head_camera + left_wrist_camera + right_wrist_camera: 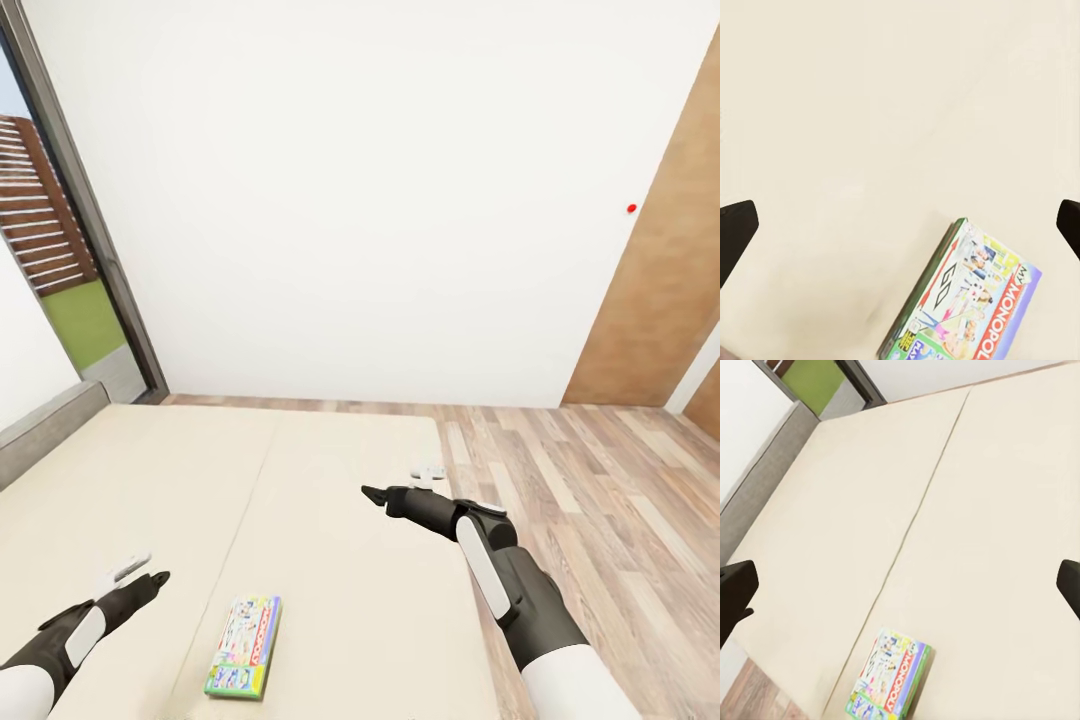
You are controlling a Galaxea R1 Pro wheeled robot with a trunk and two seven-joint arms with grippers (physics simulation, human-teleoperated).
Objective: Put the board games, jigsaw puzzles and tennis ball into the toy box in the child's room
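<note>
You have the bed (pixel 330 520) filling the near view, and one Monopoly board game (pixel 245 632) lies flat at its near edge, between your arms. Left gripper (pixel 150 580) hovers just left of it, jaws apart; right gripper (pixel 375 493) hangs farther off, jaws apart. A flat box on soft mattress may slide or tip floorward if you nudge it.

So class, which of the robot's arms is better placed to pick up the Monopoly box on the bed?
Probably the left: the left gripper hovers open close beside the Monopoly box, while the right gripper sits farther up the bed.
</note>
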